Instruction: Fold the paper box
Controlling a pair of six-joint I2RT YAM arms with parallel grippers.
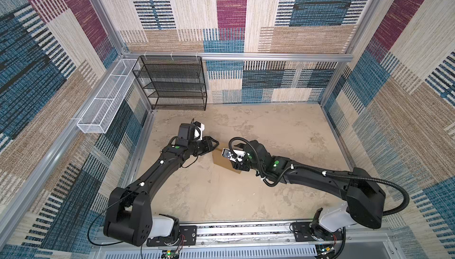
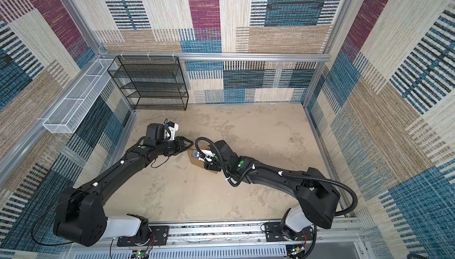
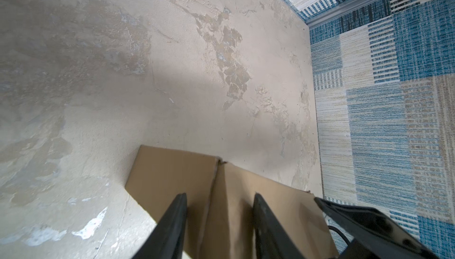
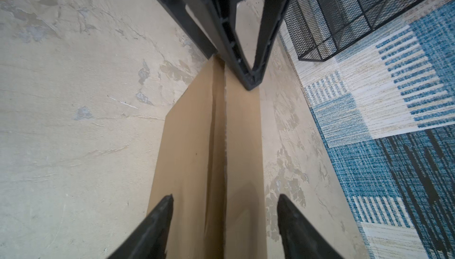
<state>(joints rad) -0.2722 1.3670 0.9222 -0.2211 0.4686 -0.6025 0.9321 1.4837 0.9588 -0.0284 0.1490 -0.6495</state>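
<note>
The paper box (image 1: 221, 162) (image 2: 196, 164) is a small box of plain brown cardboard lying mid-table between my two grippers. The left wrist view shows the paper box (image 3: 172, 176) with a seam between two flaps running down its middle. My left gripper (image 3: 220, 196) (image 1: 214, 145) stands open astride that seam at one end, its pads apart from the cardboard. At the opposite end, my right gripper (image 4: 225, 196) (image 1: 235, 166) is open wider, straddling the same seam of the paper box (image 4: 187, 147). The left gripper's fingers (image 4: 246, 68) show at the far end of the right wrist view.
A black mesh shelf (image 1: 172, 82) stands at the back left against the wall. A white wire basket (image 1: 103, 107) hangs on the left wall. The mottled beige table (image 1: 270, 134) is fenced by patterned walls. A black part of my right arm (image 3: 369, 223) lies close beside the left gripper.
</note>
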